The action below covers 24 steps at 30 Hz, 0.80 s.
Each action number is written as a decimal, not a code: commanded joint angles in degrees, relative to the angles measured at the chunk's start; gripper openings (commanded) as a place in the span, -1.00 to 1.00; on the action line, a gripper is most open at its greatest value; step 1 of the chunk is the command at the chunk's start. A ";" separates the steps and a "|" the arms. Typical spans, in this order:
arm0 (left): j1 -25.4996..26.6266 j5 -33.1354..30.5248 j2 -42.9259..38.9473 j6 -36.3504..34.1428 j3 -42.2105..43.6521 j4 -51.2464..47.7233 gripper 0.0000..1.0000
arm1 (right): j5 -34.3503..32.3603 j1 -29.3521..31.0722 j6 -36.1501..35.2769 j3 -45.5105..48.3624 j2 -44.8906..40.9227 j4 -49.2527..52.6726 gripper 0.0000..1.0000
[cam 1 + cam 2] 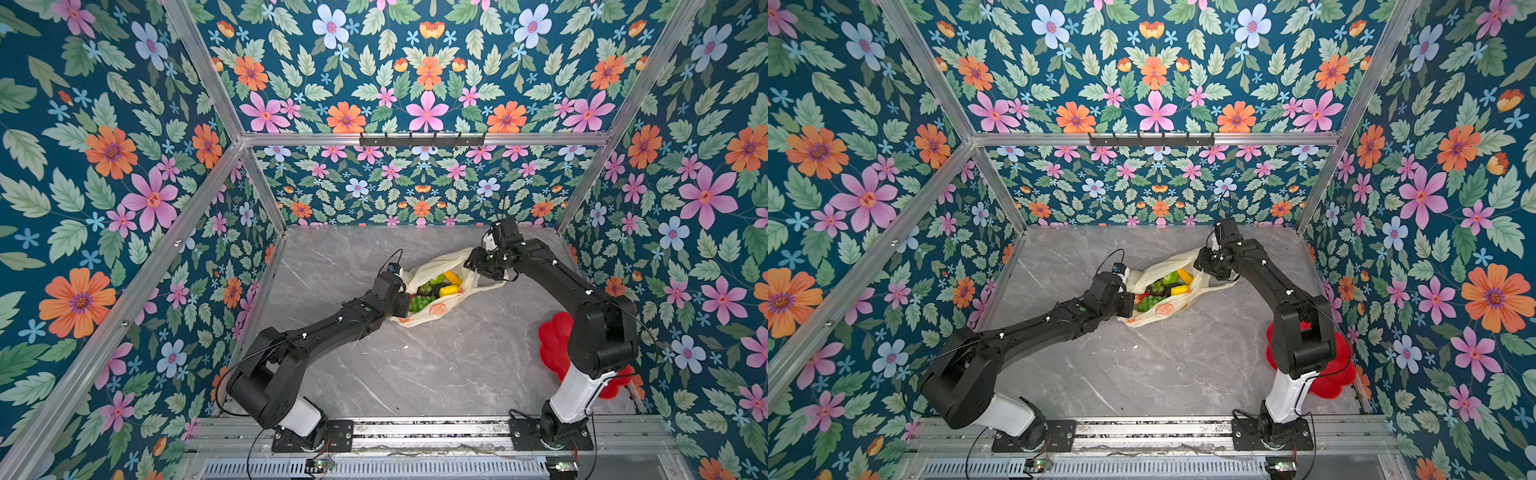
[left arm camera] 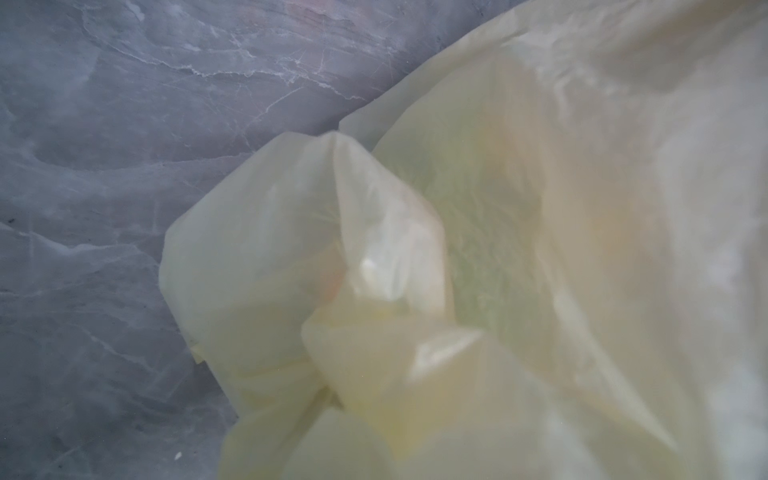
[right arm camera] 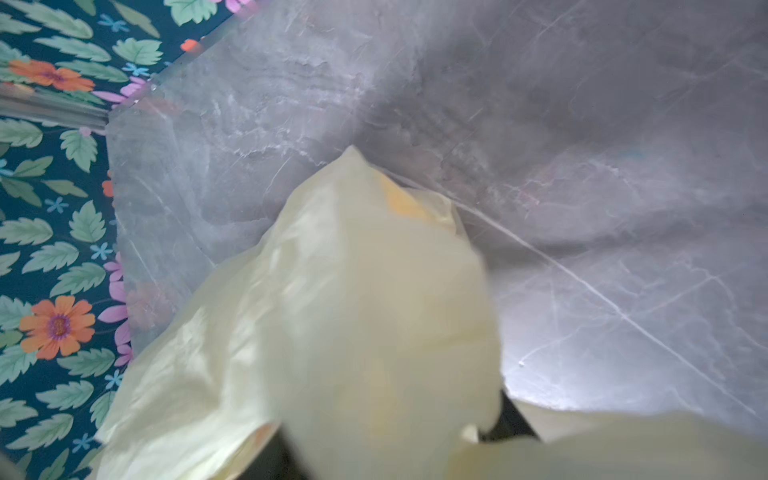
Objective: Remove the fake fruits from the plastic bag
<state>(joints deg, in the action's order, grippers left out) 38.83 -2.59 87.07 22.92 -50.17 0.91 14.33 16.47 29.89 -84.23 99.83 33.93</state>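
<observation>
Plastic bag [image 1: 446, 306] lies open, cream, crinkled; fake fruits [image 1: 434, 291] inside.

The plastic bag [image 1: 436, 311] lies on the worktop [image 1: 415, 365], behind centre. The fake fruits [image 1: 432, 289] sit inside it, the grape bunch [image 1: 417, 303] nearest the left pincer [image 1: 405, 306] at the bag's left rim. The right pincer [image 1: 478, 266] stands at its far right end. The flower-shaped plate [image 1: 555, 340] lies front right, partly under the right arm [image 1: 598, 328].
</observation>
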 commanded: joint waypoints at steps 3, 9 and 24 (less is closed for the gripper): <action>0.01 -1.48 0.23 7.01 -0.05 2.79 -1.00 | -6.37 3.82 1.06 2.45 -2.74 3.81 0.37; -3.27 2.86 1.09 14.57 0.22 5.20 -1.00 | -9.62 4.80 2.29 5.00 -2.14 4.61 0.22; -17.26 19.97 6.84 33.98 2.40 12.73 -1.00 | 7.48 -5.03 4.50 24.64 -8.42 -18.01 -1.00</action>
<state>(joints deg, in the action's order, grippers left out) 21.80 16.49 93.82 55.70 -46.50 15.18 20.62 11.73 34.70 -60.14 92.09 19.70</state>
